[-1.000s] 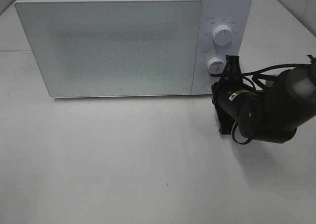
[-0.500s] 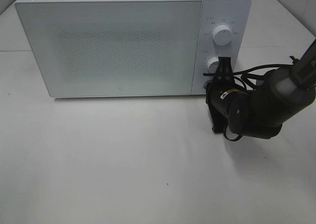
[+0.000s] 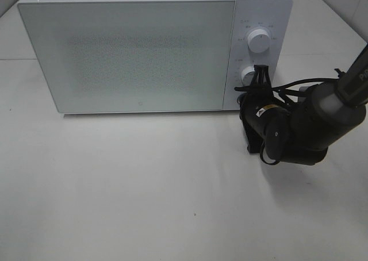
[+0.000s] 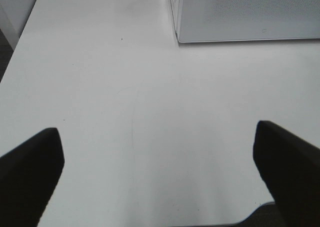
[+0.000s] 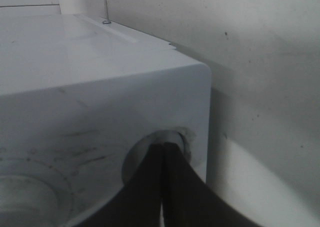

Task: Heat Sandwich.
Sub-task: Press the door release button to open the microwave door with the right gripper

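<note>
Pressing one microwave (image 3: 132,54), two knobs (image 3: 259,41): one closed right gripper (image 5: 162,152).

Microwave (image 3: 155,48) at the rear of the desk (image 3: 144,203): door (image 3: 126,54) on its left part, control panel (image 3: 277,65) on its right, upper dial (image 3: 260,41) above lower dial (image 3: 249,75). Right tool (image 3: 262,76) meets the lower dial. Left tool (image 4: 157,152) hangs over the desk, well before the microwave's left corner.
</note>
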Motion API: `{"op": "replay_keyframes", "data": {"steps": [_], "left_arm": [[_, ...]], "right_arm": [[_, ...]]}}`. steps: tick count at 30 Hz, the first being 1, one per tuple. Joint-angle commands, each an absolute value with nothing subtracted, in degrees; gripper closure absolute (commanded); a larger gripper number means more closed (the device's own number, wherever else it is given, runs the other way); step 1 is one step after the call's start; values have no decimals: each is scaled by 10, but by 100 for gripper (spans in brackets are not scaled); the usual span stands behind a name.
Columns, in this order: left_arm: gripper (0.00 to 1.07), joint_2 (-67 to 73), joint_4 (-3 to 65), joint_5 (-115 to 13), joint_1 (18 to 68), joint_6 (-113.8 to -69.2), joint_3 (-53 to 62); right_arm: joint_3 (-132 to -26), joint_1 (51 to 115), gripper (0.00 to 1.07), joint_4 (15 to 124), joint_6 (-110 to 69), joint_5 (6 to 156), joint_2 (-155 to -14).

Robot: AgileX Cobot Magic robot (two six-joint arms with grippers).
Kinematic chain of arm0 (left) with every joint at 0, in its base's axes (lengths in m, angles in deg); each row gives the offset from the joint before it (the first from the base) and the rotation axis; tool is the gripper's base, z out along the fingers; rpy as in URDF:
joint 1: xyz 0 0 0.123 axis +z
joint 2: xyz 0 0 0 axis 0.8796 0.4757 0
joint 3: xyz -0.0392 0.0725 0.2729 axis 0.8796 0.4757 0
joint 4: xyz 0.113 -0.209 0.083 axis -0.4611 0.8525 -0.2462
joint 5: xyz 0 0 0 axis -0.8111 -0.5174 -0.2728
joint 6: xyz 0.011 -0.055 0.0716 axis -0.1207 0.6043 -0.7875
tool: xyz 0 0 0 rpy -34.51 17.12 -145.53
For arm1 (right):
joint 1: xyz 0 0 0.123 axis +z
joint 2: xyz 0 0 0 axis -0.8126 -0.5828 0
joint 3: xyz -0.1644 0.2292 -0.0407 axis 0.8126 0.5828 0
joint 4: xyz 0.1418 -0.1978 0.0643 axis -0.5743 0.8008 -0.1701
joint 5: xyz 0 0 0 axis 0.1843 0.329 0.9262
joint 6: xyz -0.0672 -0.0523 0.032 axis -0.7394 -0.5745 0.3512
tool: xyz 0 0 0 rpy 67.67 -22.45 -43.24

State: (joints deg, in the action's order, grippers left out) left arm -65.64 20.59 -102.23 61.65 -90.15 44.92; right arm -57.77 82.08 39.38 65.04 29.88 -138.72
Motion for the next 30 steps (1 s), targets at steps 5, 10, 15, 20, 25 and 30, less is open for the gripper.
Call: {"op": "replay_keyframes", "data": {"steps": [5, 10, 15, 20, 25, 30], "left_arm": [[9, -666, 209, -1015, 616, -899, 450], [9, -666, 209, -1015, 616, -899, 450], [9, -666, 209, -1015, 616, -899, 450], [9, -666, 209, -1015, 616, -899, 450], [9, -666, 209, -1015, 616, -899, 450], [9, -666, 209, -1015, 616, -899, 450]], "right_arm": [[-612, 816, 107, 410, 645, 209, -1380], [-635, 807, 107, 421, 645, 199, -1384], [-660, 786, 107, 448, 646, 184, -1393], [-667, 783, 107, 456, 646, 184, -1393], [-667, 783, 107, 459, 646, 188, -1393], [-667, 783, 107, 461, 646, 207, -1393]]}}
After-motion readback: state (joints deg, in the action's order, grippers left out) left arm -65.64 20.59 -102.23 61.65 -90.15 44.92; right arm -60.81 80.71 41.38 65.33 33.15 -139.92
